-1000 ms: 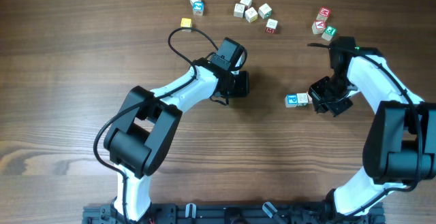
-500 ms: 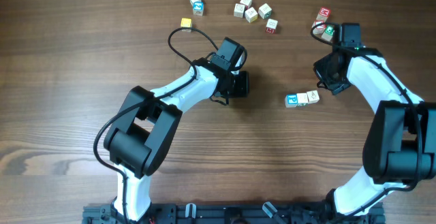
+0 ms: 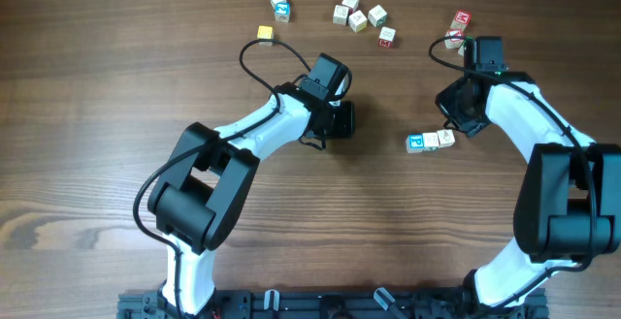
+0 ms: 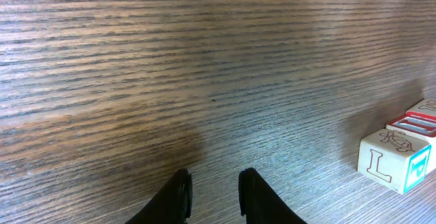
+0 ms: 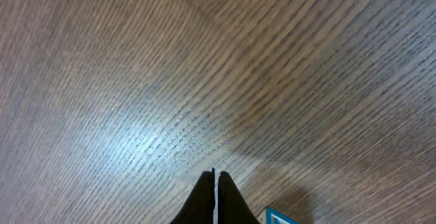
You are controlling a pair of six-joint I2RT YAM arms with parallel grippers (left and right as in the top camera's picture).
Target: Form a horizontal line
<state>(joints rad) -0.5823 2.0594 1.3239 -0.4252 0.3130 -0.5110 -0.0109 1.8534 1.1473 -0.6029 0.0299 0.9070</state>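
Counting cubes from overhead: horizontal line point(image 3: 430, 141) = three, teal-faced cube point(image 3: 417, 143) and two cream cubes touching edge to edge.
Loose cubes: trio point(image 3: 282, 11) and cluster of five point(image 3: 358, 20), both well apart from the left jaws; red-faced pair point(image 3: 462, 18) behind the right wrist, possibly more hidden by that arm.
Left gripper point(image 4: 212, 193): jaws narrowly apart, nothing between; line ahead and to their right, well apart.
Right gripper point(image 5: 214, 195): jaws pressed together, empty; teal corner just right of the tips.
Surface: dark wood-grain table point(image 3: 97, 115), filling each view.
Line between the two grippers, nearer the right.
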